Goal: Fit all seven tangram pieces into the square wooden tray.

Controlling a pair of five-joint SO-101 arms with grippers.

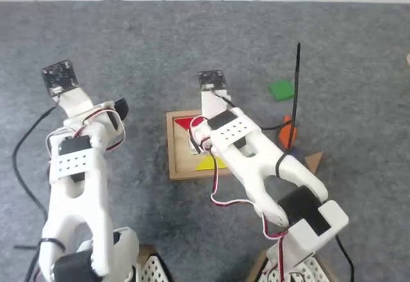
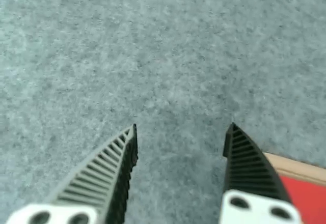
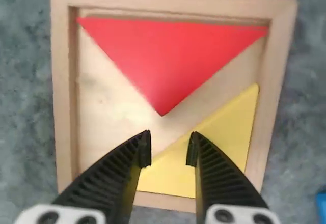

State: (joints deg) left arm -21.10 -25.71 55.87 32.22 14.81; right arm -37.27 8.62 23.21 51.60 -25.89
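The square wooden tray (image 1: pixel 172 157) lies mid-table on grey carpet. A red triangle (image 3: pixel 168 61) fills its far side, and a yellow triangle (image 3: pixel 224 142) lies along one wall. My right gripper (image 3: pixel 168 150) is down, part open, at the yellow triangle's long edge, holding nothing. Off to the tray's left, my left gripper (image 2: pixel 181 142) stands open above the carpet, with a tray corner (image 2: pixel 300 165) just beside one finger. A green square (image 1: pixel 282 90), an orange piece (image 1: pixel 286 131) and a brown triangle (image 1: pixel 314 161) lie loose to the right of the tray.
A thin black cable-tie tail sticks up from my right arm, past the orange piece. A blue sliver (image 3: pixel 321 206) shows at the right wrist view's edge. Open carpet stretches to the far side and to the left.
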